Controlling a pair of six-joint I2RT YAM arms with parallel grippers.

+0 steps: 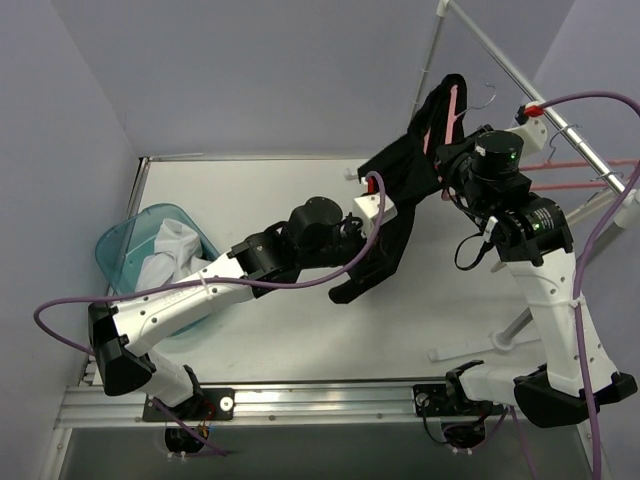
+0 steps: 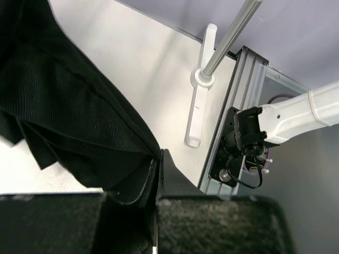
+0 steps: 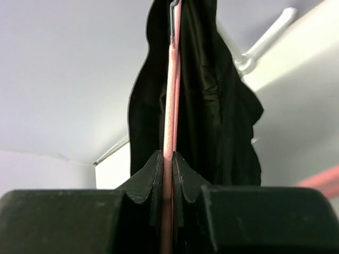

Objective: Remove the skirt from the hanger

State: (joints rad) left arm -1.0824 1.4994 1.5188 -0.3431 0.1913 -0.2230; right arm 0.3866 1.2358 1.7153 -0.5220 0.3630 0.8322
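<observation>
So both arms are on the garment here. The black skirt [image 1: 400,195] is draped over a pink hanger [image 3: 172,90] up near the far right corner of the tabletop [image 1: 250,200], just beside the white rack [image 1: 490,50]. From there it trails down and toward the middle of the tabletop. I can't tell if the lower hem touches the surface or just hangs above it.

The right hand [image 3: 168,161] is clamped on the hanger. In its wrist view the 2 fingers are pressed in on the pink bar from either side, with the skirt bunched behind it.

The left hand [image 2: 158,172] is shut tight on a fold of the skirt's fabric, lower down than the hanger. The cloth runs straight out from between its fingers.

Over by the left edge of the tabletop there's a see-through blue basket [image 1: 112,250] with a white cloth [image 1: 175,250] in it, well apart from the skirt.
</observation>
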